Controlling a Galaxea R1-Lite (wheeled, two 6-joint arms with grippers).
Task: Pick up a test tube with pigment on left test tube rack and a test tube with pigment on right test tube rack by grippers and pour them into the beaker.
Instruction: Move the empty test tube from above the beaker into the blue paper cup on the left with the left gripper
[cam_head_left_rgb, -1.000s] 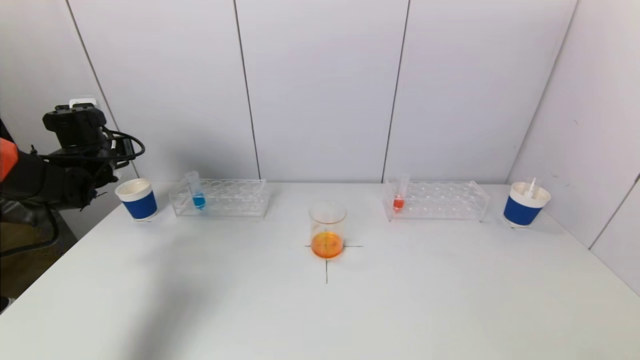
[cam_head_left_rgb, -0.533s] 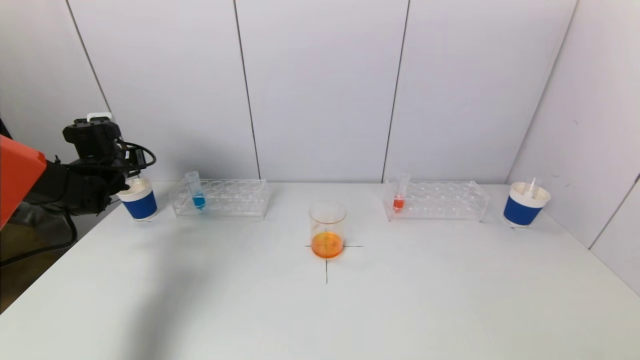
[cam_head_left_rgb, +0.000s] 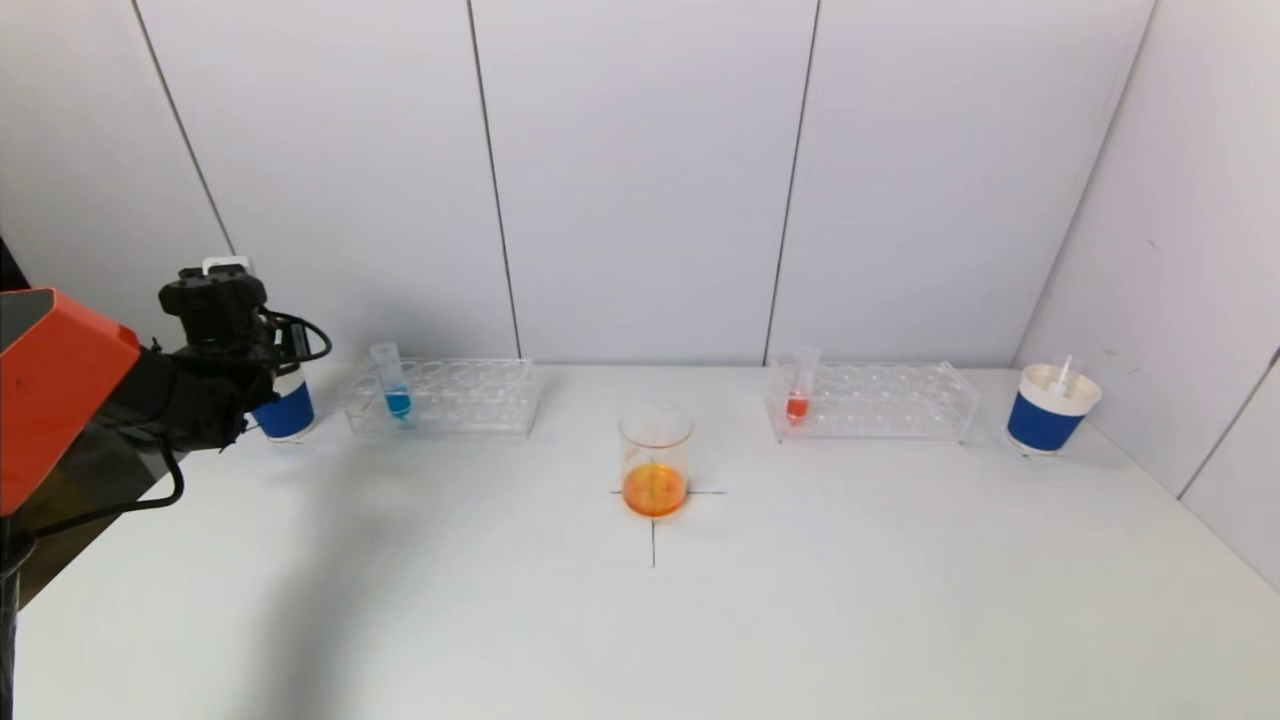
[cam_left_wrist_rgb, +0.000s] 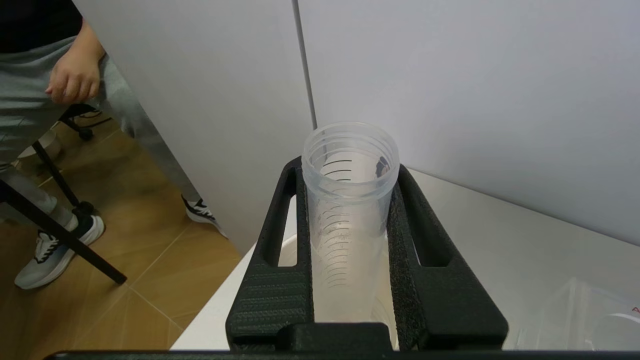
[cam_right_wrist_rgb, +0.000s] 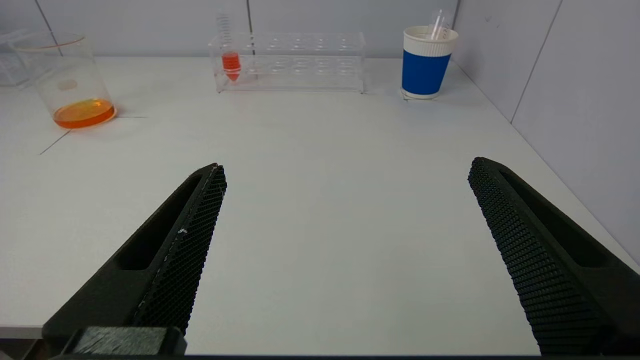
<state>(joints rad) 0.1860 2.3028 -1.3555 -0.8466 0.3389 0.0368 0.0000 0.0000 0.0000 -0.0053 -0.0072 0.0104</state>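
The left gripper (cam_left_wrist_rgb: 350, 250) hangs over the desk's (cam_head_left_rgb: 640, 620) far left corner, right above the left blue cup (cam_head_left_rgb: 285, 410), which it partly hides in the head view. Its jaws are closed on an empty tube (cam_left_wrist_rgb: 348, 210), clear with printed graduations, held upright with its open mouth toward the wrist camera. Below the tube a white rim shows between the jaws, though I cannot tell whether the tube touches it.

Just beside that cup stands the left rack (cam_head_left_rgb: 440, 397), and a tube with blue pigment (cam_head_left_rgb: 391, 382) sits in its near-left slot, leaning a little. The beaker (cam_head_left_rgb: 655, 460) stands at the middle of the desk on a black cross mark (cam_head_left_rgb: 653, 530), with orange liquid in its bottom. To the right of it, along the back of the desk, is the right rack (cam_head_left_rgb: 870, 400), with a tube of red pigment (cam_head_left_rgb: 801, 385) at its left end. Further right, near the side wall, is the right blue cup (cam_head_left_rgb: 1050, 408), and a clear tube (cam_head_left_rgb: 1062, 375) leans out of it.

The right gripper (cam_right_wrist_rgb: 345, 220) is out of the head view; its wrist camera shows it well above the near right part of the desk, jaws spread wide with nothing between them, well apart from the right rack.

A person's hand (cam_left_wrist_rgb: 72, 80) and legs show beyond the desk's left edge.
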